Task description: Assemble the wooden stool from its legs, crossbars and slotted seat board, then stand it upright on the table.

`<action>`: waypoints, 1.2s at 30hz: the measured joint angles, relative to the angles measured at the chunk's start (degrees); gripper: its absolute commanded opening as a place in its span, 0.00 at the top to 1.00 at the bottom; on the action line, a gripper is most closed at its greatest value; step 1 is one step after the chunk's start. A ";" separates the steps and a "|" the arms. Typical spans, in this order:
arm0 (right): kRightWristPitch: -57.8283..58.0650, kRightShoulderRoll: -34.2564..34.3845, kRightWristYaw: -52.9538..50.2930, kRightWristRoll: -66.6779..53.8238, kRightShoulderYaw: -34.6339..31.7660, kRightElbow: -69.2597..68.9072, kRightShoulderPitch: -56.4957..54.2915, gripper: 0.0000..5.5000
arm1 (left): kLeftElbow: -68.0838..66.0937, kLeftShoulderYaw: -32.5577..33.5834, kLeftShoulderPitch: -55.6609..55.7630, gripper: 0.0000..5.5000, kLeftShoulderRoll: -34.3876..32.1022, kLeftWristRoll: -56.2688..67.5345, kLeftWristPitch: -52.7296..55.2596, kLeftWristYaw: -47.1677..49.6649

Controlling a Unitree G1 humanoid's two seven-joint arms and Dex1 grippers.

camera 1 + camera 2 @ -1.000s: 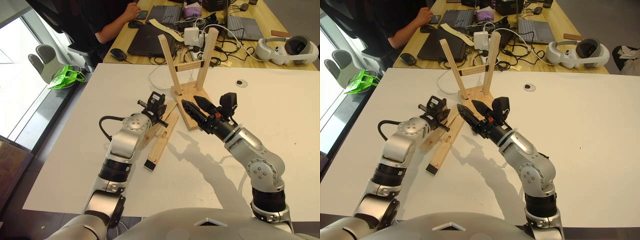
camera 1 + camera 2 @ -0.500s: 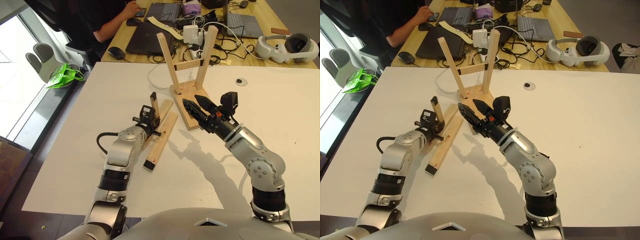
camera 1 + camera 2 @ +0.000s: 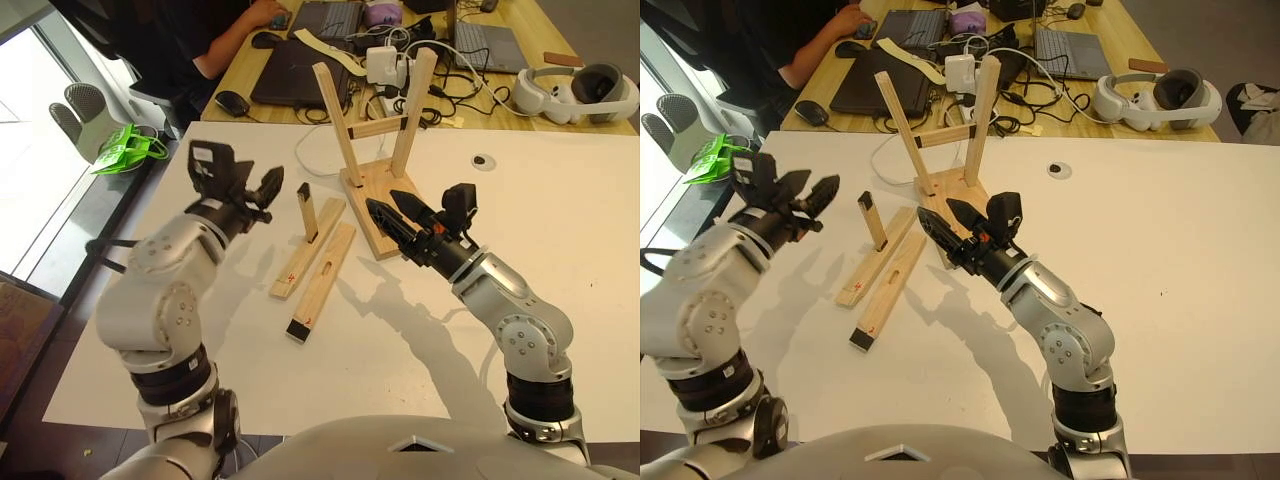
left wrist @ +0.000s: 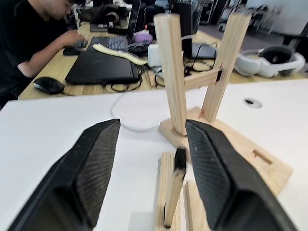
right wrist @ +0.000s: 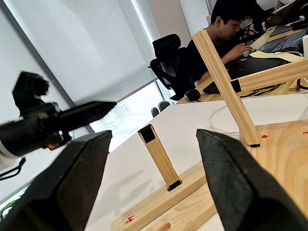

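The left gripper (image 3: 262, 192) hangs open at nine o'clock of the short dark-tipped wooden crossbar (image 3: 308, 212), which is pegged upright in a flat pale leg (image 3: 295, 268). At three o'clock, the right gripper (image 3: 382, 202) gapes empty over the slotted pale-wood seat board (image 3: 375, 190). Likely next: pressing the second flat leg (image 3: 322, 280) onto that crossbar.

Two loose legs (image 3: 322, 280) just left of seat board (image 3: 377, 194)

Right gripper (image 5: 154, 137) is hanging with fingers (image 5: 77, 183) spread apart; beyond them, a short crossbar (image 5: 159, 156) is standing tilted in a flat-lying leg (image 5: 159, 202), just beside the seat board (image 5: 284, 149).
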State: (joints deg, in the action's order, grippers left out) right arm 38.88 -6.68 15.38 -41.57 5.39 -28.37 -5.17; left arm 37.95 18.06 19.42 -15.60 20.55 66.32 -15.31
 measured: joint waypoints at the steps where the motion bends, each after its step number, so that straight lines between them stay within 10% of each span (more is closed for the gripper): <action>1: -0.04 0.03 0.00 0.09 0.01 0.09 -0.02 0.41 | -0.61 1.80 3.75 0.54 0.81 1.30 -0.12 0.72; 13: -1.77 1.62 0.23 2.10 0.69 2.88 -2.36 0.41 | -35.05 -8.96 20.26 0.54 5.80 -5.89 -27.98 3.48; 24: -1.69 1.09 0.31 2.11 -0.09 3.10 -2.69 0.41 | -26.58 -8.12 31.68 0.54 3.63 -4.13 -25.32 6.35; 36: -1.45 0.99 0.30 2.10 -0.09 3.37 -2.78 0.41 | -34.02 -23.51 7.77 0.54 7.59 -13.80 -23.21 10.64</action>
State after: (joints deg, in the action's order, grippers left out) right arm 37.42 -5.69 15.68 -39.47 5.29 -25.01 -7.96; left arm 3.93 -5.45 27.19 -8.02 6.76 43.11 -4.67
